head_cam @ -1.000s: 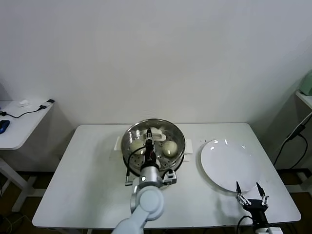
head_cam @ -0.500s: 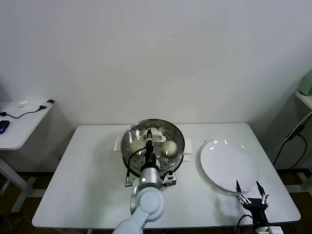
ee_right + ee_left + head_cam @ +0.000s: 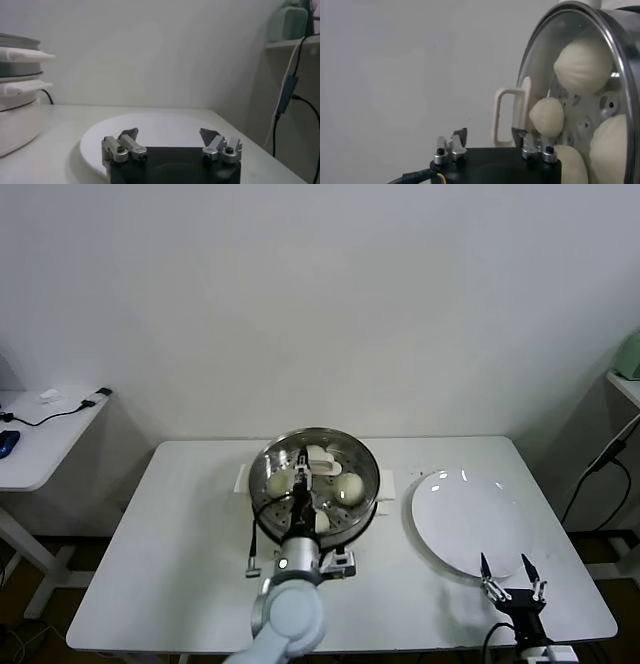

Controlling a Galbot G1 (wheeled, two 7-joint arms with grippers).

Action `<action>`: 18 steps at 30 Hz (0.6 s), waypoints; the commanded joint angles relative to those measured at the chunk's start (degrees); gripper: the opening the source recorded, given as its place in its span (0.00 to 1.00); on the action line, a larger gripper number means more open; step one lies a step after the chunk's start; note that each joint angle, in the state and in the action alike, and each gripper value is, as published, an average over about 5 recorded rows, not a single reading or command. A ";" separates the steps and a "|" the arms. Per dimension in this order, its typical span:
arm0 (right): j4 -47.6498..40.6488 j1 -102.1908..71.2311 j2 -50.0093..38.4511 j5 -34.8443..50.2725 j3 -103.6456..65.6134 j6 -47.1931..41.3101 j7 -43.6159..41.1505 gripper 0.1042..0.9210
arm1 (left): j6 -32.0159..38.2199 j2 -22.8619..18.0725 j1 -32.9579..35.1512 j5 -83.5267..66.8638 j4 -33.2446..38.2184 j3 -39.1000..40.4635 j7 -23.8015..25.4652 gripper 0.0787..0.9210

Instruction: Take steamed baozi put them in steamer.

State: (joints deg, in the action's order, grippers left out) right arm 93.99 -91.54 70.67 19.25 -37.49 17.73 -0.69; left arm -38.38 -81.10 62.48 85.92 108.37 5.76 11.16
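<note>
The steamer (image 3: 366,467) stands mid-table, a shiny steel pot on a cream base. Several cream-white baozi lie on its perforated tray, among them one on the left (image 3: 279,481), one on the right (image 3: 348,486) and one at the back (image 3: 318,453). My left gripper (image 3: 301,496) is open and empty, at the pot's near side over the tray. In the left wrist view its jaws (image 3: 490,132) stand apart before the steamer's lid handle (image 3: 509,115), with baozi (image 3: 583,65) inside the rim. My right gripper (image 3: 504,564) is open and empty at the table's front right.
An empty flat white plate (image 3: 470,519) lies right of the steamer, just beyond my right gripper (image 3: 169,133); it also shows in the right wrist view (image 3: 160,125). A side table (image 3: 40,439) with cables stands at the left. A cable (image 3: 600,464) hangs at the right.
My left arm has drawn back toward the table's near edge, its gripper sliding back over the steamer's front. The right gripper has shifted left slightly.
</note>
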 commanded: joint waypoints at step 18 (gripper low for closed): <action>0.86 0.62 0.40 1.58 1.28 6.49 0.36 0.88 | 47.48 11.18 24.21 -107.49 11.26 -42.92 -19.34 0.88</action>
State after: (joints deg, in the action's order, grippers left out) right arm 94.59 -91.05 70.88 20.88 -36.37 21.17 -0.39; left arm -15.43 -75.52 73.96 40.90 119.82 -12.28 -4.44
